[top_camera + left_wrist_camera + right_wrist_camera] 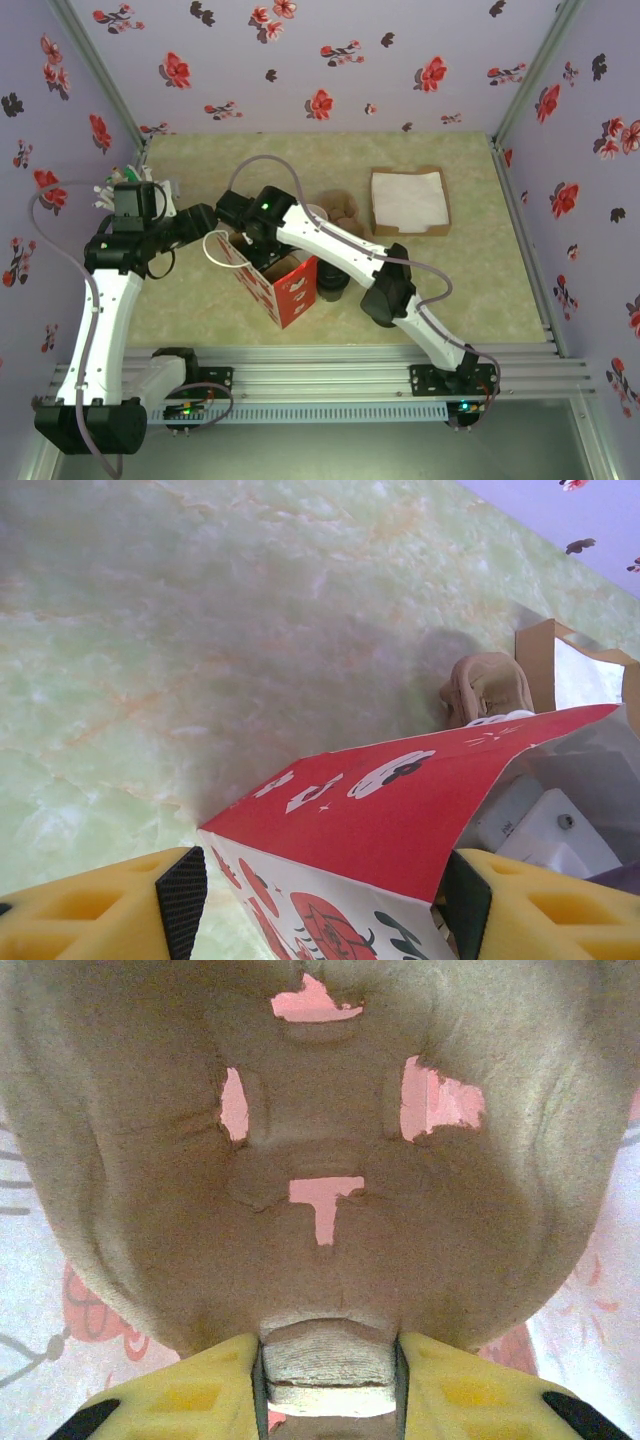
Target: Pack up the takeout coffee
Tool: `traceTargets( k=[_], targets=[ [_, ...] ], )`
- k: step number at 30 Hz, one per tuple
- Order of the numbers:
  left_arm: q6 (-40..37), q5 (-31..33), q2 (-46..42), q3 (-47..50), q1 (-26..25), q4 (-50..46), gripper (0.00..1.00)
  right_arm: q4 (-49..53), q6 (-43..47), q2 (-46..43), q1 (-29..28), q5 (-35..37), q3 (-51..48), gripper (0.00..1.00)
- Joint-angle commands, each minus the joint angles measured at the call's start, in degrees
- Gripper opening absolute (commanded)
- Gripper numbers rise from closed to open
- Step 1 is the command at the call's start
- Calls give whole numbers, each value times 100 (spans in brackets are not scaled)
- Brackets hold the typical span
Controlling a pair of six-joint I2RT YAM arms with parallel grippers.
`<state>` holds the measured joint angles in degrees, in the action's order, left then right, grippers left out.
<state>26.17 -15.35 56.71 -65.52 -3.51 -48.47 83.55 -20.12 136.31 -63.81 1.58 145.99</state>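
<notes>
A red and white paper bag (pixel 283 288) stands open in the middle of the table. My left gripper (pixel 231 243) is open at the bag's left rim, straddling its white side panel (pixel 400 810) with red prints. One pad (pixel 465 905) lies against the panel's edge at the bag mouth; the other pad (pixel 182 900) stands just clear of the corner. My right gripper (pixel 262 243) reaches down into the bag mouth. It is shut (pixel 328 1380) on the tab of a brown pulp cup carrier (pixel 320 1130), with pink bag wall showing through the carrier's holes. The takeout coffee is hidden.
A brown pulp carrier stack (pixel 343 209) (pixel 488 685) sits behind the bag. A cardboard tray of white napkins (pixel 409 200) (pixel 585 670) lies at the back right. A dark round stack (pixel 332 279) stands against the bag's right side. Packets and sticks (pixel 125 180) crowd the back left corner.
</notes>
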Motion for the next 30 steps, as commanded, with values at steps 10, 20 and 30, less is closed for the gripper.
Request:
traceTargets(
  k=[10,20,30],
  targets=[
    [-67,340,-136,-66,-30,18,65,119,-167,299,-52,149,104,35],
    [48,428,-340,-131,-36,140,68,11,-247,381,-71,68,7,35],
    [81,1298,-564,-442,-26,-180,82,-61,-346,397,-73,72,-45,35]
  ],
)
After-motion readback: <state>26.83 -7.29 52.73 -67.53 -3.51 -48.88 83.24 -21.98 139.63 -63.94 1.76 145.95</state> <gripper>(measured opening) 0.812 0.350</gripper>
